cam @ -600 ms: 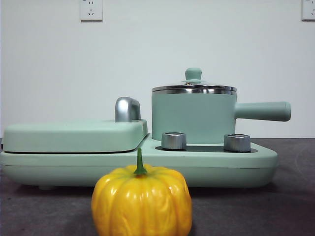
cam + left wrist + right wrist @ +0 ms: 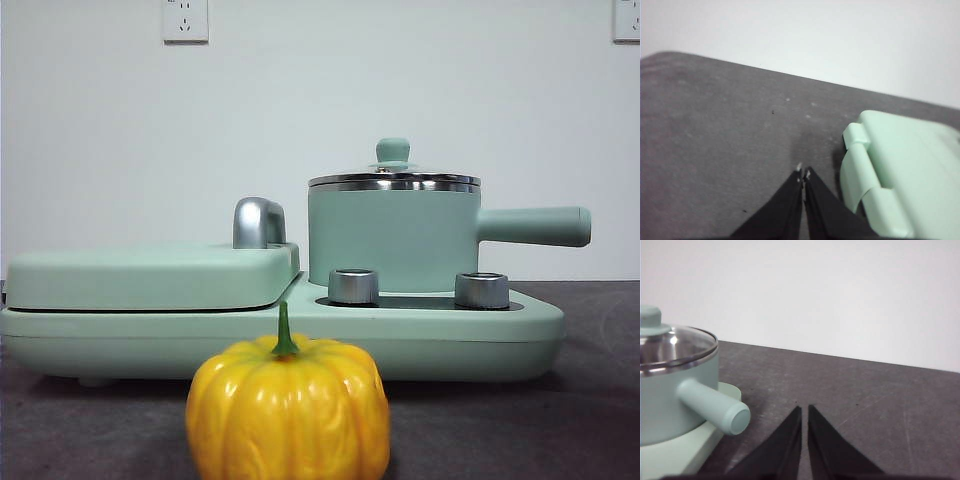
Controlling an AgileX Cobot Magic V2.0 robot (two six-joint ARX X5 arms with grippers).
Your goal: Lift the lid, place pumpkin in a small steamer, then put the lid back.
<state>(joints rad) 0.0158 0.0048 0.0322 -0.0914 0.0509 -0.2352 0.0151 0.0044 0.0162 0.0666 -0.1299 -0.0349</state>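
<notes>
Front view: one pumpkin [image 2: 288, 410] is seen at the counter's [image 2: 590, 420] near edge, its base cut off by the frame. One small steamer [image 2: 392, 238] stands behind it on the mint-green cooker base [image 2: 500, 335], one lid [image 2: 393, 172] seated on its rim, two steel dials [image 2: 353, 285] in front. Neither arm is seen there. Left end effector [image 2: 803, 174] and right end effector [image 2: 804, 409] are each pressed together over bare counter, flanking the appliance.
</notes>
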